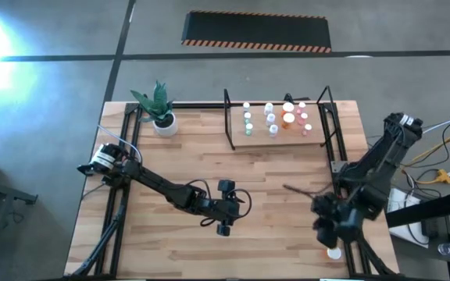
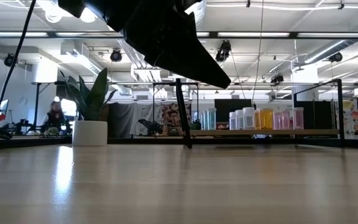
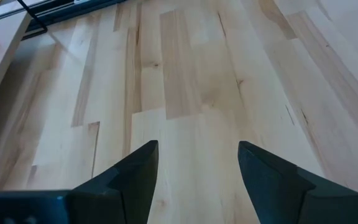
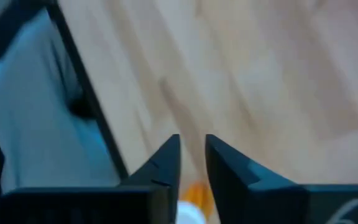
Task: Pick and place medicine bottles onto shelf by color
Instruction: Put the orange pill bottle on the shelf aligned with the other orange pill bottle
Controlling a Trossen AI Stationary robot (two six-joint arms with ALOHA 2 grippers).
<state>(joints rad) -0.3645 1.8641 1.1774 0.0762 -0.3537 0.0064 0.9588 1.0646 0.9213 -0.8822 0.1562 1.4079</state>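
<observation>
The right hand [image 4: 192, 163] hangs over the near right corner of the table [image 1: 272, 179], its 2 fingers [image 4: 160, 168] standing a narrow gap apart. Just below the fingertips sits an orange medicine bottle [image 4: 194, 194] with a white cap, between the fingers' lines; whether they grip it cannot be told. From above, that bottle [image 1: 333, 253] shows at the table's edge beside the hand.

The left hand [image 3: 197, 163] hovers over bare wood near the table's middle, released, fingers well apart, holding nothing.

Far beyond both hands, at the table's back edge, stands the shelf [image 1: 276, 139], carrying the other medicine bottles [image 1: 287, 119], green, white, orange and pink in rows. A potted plant [image 1: 161, 109] stands to the shelf's left.
</observation>
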